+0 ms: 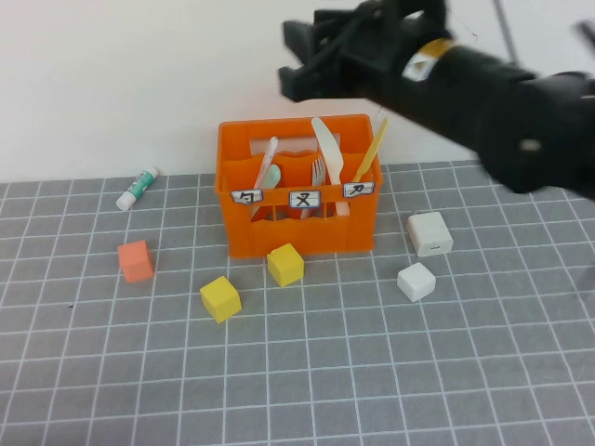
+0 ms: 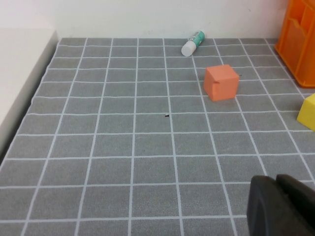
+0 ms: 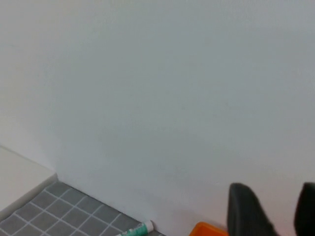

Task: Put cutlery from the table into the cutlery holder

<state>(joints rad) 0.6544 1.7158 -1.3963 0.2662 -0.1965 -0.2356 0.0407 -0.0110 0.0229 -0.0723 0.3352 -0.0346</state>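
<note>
Cutlery stands in the holder; the right gripper hangs above it, empty.

Nearest, the left gripper (image 2: 280, 206) hangs above the table with its fingers pressed together, holding nothing. Next come two yellow cubes (image 1: 220, 298), two white cubes (image 1: 416, 281) and an orange cube (image 1: 136, 260). Behind them the holder (image 1: 297, 237) carries a mint spoon (image 1: 268, 175) and pink spoon in its left compartment, a fork (image 1: 319, 173) and white knife (image 1: 327, 149) in the middle, a yellow knife (image 1: 370, 151) on the right. A glue stick (image 1: 138, 188) lies by the wall. Up high, the right gripper (image 1: 302, 63) has fingers parted, nothing between them.
</note>
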